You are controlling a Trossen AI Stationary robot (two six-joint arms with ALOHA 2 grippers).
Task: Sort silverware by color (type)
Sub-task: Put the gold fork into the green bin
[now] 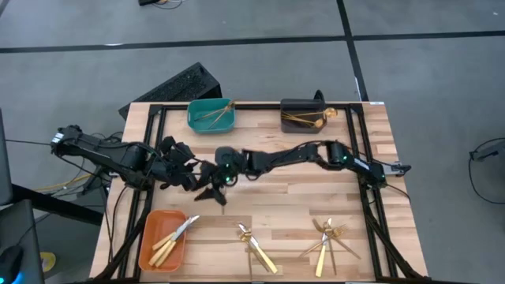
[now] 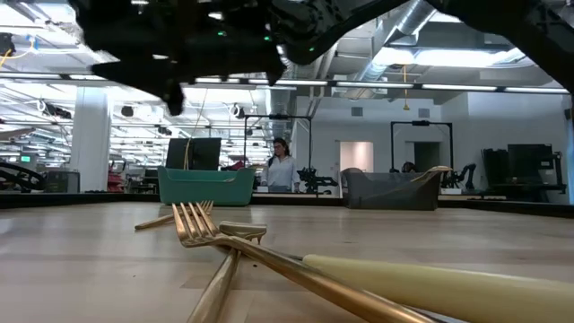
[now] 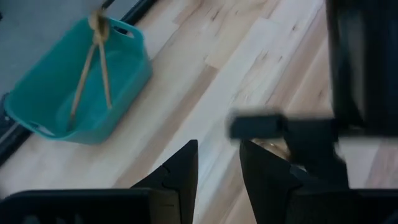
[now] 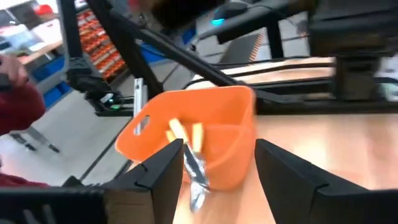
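Because knives go in the orange bin [image 4: 230, 118], your right claw [image 4: 217, 149] hangs half open before it, the knife [image 4: 194, 171] leaning on the rim between its fingers (left claw [image 1: 187, 175] waits nearby, slightly open, empty).

Robotics lab or workshop: exposed silver ceiling ducts [image 2: 408, 22], distant black-framed workstations [image 2: 421, 157], light wooden plank test table [image 1: 276, 201].

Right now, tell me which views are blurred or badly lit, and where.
Low view: the near cream-handled utensil is soft, the arms overhead are dark silhouettes against bright ceiling lights. Left wrist view: a dark smeared arm part. Right wrist view: the orange plastic bin and the background are blurred. High view: evenly lit.
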